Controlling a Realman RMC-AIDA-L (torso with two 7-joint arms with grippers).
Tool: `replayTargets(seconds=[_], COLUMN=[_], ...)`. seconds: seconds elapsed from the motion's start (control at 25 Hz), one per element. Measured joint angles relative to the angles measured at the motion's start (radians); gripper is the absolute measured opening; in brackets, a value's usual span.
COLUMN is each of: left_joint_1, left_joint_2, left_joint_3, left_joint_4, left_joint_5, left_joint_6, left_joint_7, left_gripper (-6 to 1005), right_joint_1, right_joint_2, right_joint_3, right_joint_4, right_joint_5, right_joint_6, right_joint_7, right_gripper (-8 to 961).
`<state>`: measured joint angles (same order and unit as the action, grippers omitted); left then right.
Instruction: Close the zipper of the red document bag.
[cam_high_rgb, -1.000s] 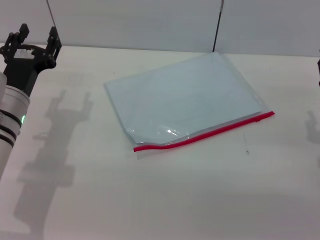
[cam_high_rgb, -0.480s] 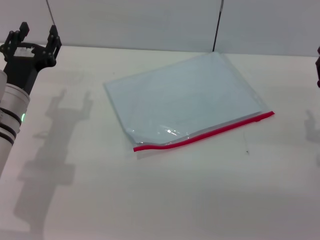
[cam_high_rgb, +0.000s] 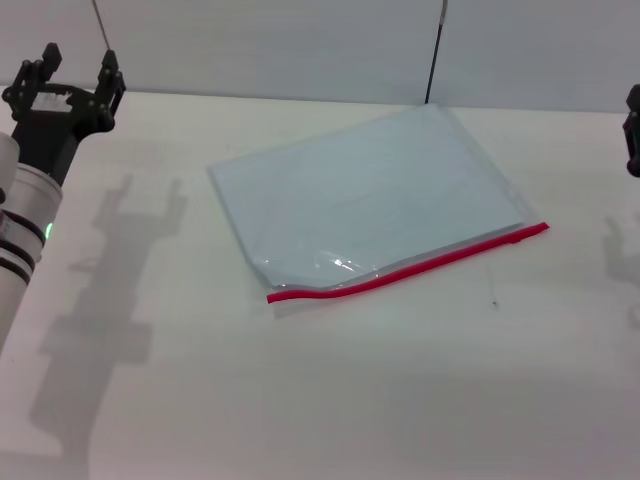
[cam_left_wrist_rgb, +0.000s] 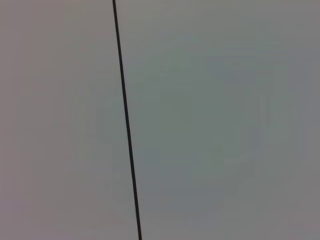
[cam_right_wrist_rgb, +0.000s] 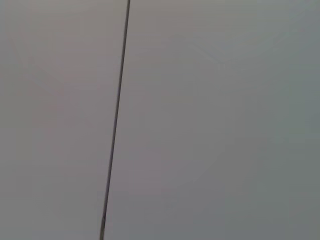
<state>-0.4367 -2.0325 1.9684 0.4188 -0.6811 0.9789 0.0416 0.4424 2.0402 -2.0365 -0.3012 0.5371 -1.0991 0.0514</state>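
Note:
The red document bag (cam_high_rgb: 370, 200) lies flat on the white table, a translucent pale blue pouch turned at an angle. Its zipper (cam_high_rgb: 420, 265), a thin red strip, runs along the near long edge, with a small bulge in the plastic near the strip's left end. My left gripper (cam_high_rgb: 75, 75) hangs open at the far left, raised above the table and well away from the bag. Only a dark sliver of my right gripper (cam_high_rgb: 633, 130) shows at the right edge. Both wrist views show only a grey wall with a dark seam.
Bare white table (cam_high_rgb: 350, 400) stretches in front of the bag. A grey wall with two dark vertical seams (cam_high_rgb: 434, 50) stands behind the table. My left arm casts a shadow (cam_high_rgb: 110, 290) on the table's left side.
The right gripper shows slightly more at the right edge. The left gripper has shifted a touch. The bag has not moved.

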Motion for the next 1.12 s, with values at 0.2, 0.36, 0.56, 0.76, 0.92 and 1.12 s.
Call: replayTargets(seconds=[0.2, 0.36, 0.56, 0.76, 0.92, 1.12], left_joint_1=[-0.007, -0.008, -0.01, -0.024, -0.032, -0.032], left_joint_2=[0.0, -0.001, 0.0, -0.001, -0.001, -0.002], left_joint_3=[0.003, 0.001, -0.003, -0.003, -0.003, -0.002], left_joint_4=[-0.005, -0.005, -0.005, -0.016, -0.028, -0.03], left_joint_5=[0.0, 0.0, 0.0, 0.0, 0.0, 0.0], left_joint_6=[0.0, 0.0, 0.0, -0.007, -0.006, -0.005], left_joint_7=[0.0, 0.0, 0.0, 0.0, -0.009, -0.025], left_gripper=[663, 664, 664, 663, 663, 664], right_joint_1=[0.009, 0.013, 0.019, 0.019, 0.02, 0.021], right_joint_2=[0.0, 0.0, 0.0, 0.0, 0.0, 0.0], right_joint_3=[-0.01, -0.012, -0.013, -0.013, -0.013, -0.013], right_joint_4=[0.003, 0.005, 0.008, 0.008, 0.008, 0.008], right_joint_5=[0.0, 0.0, 0.0, 0.005, 0.007, 0.008], right_joint_6=[0.0, 0.0, 0.0, 0.0, 0.001, 0.002], right_joint_7=[0.002, 0.002, 0.005, 0.005, 0.005, 0.005], right_gripper=[347, 347, 347, 347, 347, 347])
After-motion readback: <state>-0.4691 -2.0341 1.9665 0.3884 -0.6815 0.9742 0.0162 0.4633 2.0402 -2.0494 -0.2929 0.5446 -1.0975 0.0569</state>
